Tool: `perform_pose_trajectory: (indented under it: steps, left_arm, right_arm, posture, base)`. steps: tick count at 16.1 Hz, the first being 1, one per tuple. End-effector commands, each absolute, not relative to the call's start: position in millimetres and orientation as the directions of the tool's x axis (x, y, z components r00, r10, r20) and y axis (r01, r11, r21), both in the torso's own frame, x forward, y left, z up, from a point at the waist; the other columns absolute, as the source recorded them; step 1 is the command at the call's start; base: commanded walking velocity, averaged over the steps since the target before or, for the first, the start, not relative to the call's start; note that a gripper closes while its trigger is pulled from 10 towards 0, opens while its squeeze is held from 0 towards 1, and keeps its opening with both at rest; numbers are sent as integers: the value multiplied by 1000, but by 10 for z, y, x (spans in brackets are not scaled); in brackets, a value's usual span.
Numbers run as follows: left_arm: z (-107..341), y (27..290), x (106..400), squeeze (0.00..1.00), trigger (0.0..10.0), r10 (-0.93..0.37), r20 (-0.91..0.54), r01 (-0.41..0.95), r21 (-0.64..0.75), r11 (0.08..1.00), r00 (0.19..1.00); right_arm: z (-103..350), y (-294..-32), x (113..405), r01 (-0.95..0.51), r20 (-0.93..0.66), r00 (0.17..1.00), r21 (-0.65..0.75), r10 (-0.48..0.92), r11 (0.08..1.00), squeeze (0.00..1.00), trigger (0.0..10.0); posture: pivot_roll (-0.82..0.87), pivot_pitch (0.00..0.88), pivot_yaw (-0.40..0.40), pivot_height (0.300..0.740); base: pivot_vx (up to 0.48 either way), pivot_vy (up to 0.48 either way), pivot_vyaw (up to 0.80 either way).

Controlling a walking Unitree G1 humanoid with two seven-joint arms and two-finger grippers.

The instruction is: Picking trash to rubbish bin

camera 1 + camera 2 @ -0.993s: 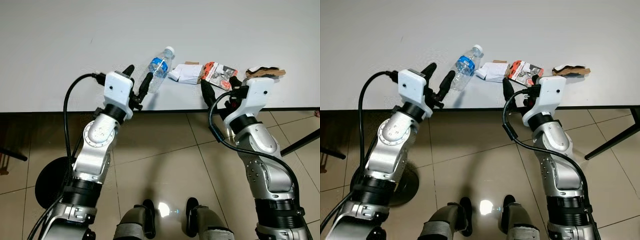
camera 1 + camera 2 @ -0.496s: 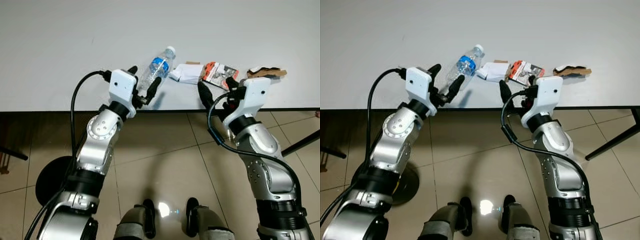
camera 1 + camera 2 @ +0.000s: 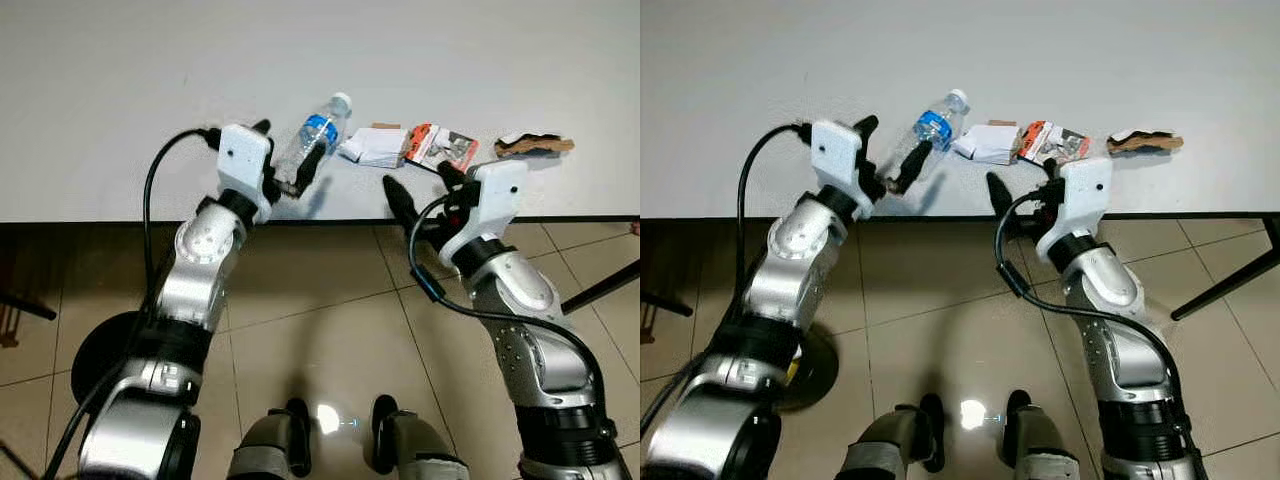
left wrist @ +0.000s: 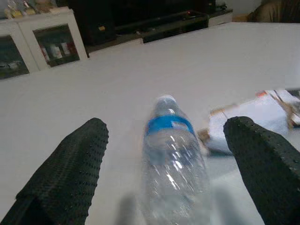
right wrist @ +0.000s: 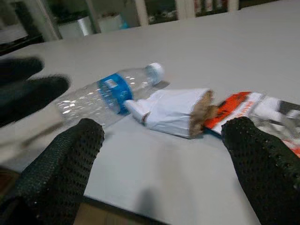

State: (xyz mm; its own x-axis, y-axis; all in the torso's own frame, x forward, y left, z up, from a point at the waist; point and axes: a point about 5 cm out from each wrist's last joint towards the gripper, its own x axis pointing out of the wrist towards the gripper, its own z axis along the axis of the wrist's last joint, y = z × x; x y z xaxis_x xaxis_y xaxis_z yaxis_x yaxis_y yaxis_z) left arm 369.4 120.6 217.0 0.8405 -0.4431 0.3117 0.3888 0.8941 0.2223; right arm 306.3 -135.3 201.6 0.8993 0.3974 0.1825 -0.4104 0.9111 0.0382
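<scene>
Left wrist view shows the left gripper (image 4: pixel 164 164) spread wide astride the plastic bottle (image 4: pixel 171 168) — still reaching, not yet closing — while the right gripper (image 3: pixel 418 185) hangs open near the table edge (image 3: pixel 120 215)

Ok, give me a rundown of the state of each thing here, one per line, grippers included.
Water bottle: lying on its side, cap on, looks empty.
White paper wrapper: crumpled, resting on the table.
Red and white packet: lying flat, opened.
Brown scrap: torn, lying flat.
Left gripper: open, fingers either side of the bottle.
Right gripper: open, at the table edge, holding nothing.
</scene>
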Motion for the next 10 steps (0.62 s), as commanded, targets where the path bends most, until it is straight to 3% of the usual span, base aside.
perform_pose_trajectory:
  steps: [1,2,3,10]
  left_arm:
    - [2197,1254,3712,1000,10000,-424,322,364,231,902,846]
    - [2247,1240,3765,929,10000,-421,332,352,250,902,844]
    - [2253,1234,3774,0,10000,-423,332,353,251,901,843]
    - [2280,1180,3961,0,10000,-403,293,355,203,912,867]
  right_arm:
    - [2023,-1293,3015,-455,181,879,41,441,890,0,10000]
    - [2022,-1278,3000,-469,178,872,33,457,883,0,10000]
    - [2022,-1278,2999,-469,178,871,32,457,882,0,10000]
    - [2005,-1262,2968,-487,160,864,27,477,873,0,10000]
  posture:
    - [14,302,97,740]
    - [11,303,96,740]
    - [10,302,97,740]
    - [-1,296,98,740]
  base:
    - [0,0,0]
    - [0,0,0]
    - [0,0,0]
    - [0,0,0]
